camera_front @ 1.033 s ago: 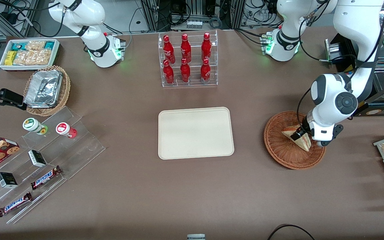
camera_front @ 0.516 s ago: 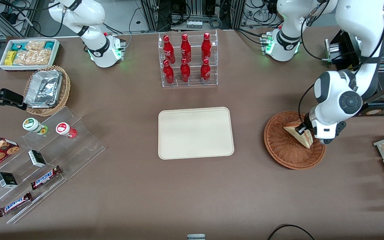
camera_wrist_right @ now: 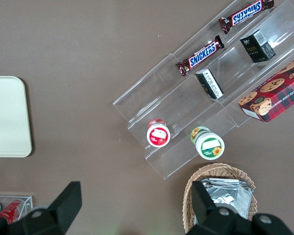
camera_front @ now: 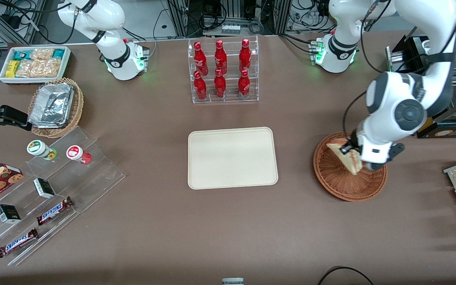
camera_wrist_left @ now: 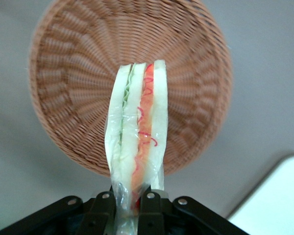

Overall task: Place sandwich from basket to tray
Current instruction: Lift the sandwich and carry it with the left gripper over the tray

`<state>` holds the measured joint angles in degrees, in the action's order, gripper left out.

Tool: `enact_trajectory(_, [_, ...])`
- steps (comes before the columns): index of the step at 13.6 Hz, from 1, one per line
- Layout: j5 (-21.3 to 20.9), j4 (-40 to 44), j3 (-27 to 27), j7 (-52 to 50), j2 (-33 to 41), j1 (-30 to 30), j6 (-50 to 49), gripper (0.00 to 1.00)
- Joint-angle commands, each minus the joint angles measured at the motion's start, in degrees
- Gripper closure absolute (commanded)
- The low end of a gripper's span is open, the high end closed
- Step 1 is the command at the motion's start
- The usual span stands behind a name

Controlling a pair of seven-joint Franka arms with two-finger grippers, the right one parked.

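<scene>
Tabletop (camera_front: pixel 228 229): flat brown matte surface; carries everything listed below.
Tray (camera_front: pixel 232 157): cream-beige rectangle with rounded corners and a low raised rim. Smooth, nothing on it. It lies well apart from the basket, toward the parked arm's end.
Basket (camera_front: pixel 337 180): round, shallow, reddish-brown woven wicker with coarse concentric ribs. It sits toward the working arm's end. No other contents visible.
Sandwich (camera_wrist_left: pixel 137 129): pale triangular bread wedge, clear-wrapped, with green and red filling stripes along the cut edge. Held edge-on above the basket bowl, lifted off the weave, not yet past the rim.
Claw (camera_wrist_left: pixel 129 198): clamped on the sandwich's wrapped end, one finger on each bread face. Positioned over the basket.
Step in hand: lift-out after the pick; judged roughly a third done.
Next move: likely carry sideways over open tabletop to above the tray, then lower and release.
Handling note: bread looks soft and the film slick. Pinch sits at one end, so the wedge may sag or swing in transit.
</scene>
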<state>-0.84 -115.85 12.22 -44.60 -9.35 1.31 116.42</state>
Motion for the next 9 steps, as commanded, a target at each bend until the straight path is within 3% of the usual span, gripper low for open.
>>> enact_trajectory(1, [-0.65,4.04,4.47,1.88,-2.68,1.32,-1.37,1.00])
enact_trajectory(7, [-0.92,15.37,5.45,1.71,-13.05,14.49,-1.37,1.00])
enact_trajectory(9, [-3.18,19.94,5.45,1.62,-17.17,18.27,-1.46,1.00])
